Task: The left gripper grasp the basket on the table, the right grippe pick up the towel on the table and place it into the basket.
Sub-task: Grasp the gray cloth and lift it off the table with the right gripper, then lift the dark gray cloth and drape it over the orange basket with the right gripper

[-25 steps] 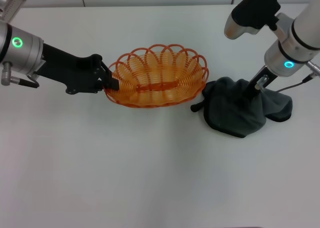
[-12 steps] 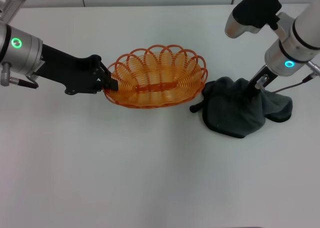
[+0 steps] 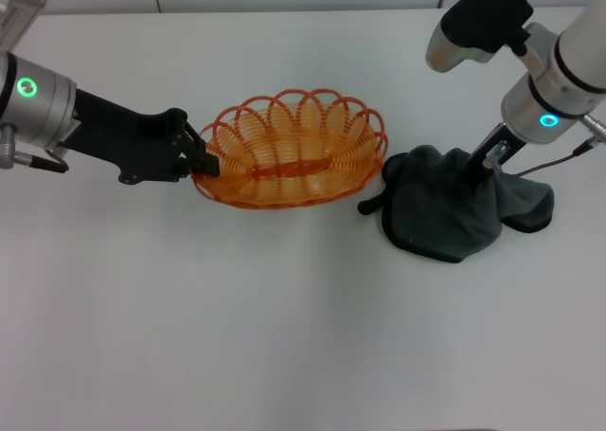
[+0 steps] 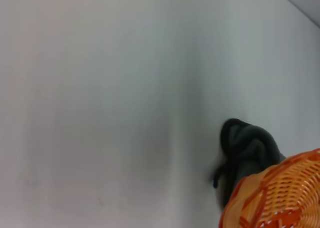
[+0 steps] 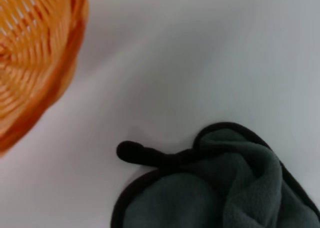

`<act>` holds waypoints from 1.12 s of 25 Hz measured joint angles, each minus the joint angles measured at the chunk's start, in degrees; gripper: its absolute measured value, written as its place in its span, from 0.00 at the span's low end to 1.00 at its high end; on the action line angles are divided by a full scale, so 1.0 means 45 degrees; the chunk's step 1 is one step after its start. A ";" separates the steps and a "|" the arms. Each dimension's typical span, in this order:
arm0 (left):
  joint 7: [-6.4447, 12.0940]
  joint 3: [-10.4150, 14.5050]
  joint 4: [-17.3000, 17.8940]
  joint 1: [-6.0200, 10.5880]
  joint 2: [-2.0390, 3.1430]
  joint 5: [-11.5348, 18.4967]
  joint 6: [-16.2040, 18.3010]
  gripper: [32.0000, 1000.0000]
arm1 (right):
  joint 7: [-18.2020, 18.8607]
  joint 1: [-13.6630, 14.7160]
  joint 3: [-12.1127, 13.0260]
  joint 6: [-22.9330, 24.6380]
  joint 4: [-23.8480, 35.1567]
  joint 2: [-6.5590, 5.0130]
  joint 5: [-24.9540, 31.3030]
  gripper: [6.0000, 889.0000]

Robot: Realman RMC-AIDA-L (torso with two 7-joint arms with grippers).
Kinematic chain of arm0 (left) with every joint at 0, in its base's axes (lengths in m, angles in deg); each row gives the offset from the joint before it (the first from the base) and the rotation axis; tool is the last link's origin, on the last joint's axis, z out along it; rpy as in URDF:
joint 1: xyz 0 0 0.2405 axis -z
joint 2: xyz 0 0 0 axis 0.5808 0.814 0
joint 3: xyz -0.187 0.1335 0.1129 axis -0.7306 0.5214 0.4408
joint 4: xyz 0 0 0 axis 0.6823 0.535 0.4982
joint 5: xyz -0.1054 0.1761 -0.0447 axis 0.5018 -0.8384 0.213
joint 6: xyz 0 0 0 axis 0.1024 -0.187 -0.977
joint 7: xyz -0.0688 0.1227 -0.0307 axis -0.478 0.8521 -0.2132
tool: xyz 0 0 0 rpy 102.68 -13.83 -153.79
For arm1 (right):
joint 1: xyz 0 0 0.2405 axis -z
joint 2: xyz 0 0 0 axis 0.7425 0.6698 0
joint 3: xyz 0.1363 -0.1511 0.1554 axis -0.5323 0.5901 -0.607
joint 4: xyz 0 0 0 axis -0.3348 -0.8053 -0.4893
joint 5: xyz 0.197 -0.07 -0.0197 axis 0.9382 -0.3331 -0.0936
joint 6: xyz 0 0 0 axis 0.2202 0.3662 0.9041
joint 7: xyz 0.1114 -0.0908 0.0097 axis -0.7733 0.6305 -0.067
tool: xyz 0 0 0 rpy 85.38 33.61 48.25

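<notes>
Left claw (image 3: 201, 162) is clamped on the scalloped rim of the orange wire basket (image 3: 292, 149) at its left end; the fingertips are partly masked by the wire loops. The basket is held above the white worktop (image 3: 284, 327), left of the dark grey towel (image 3: 445, 208) and close to it. Right claw (image 3: 480, 165) is pressed down into the bunched towel; its fingertips are buried in the folds, so their state cannot be determined. Neither wrist view shows its own fingers; each shows only part of the basket and towel, cut by the frame edge.
</notes>
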 joint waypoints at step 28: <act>0.0003 0.0017 -0.0128 -0.0277 0.0087 -0.0009 0.0212 0.07 | 0.1004 0.0461 -0.3839 -0.7344 0.5111 -0.1946 0.2135 0.08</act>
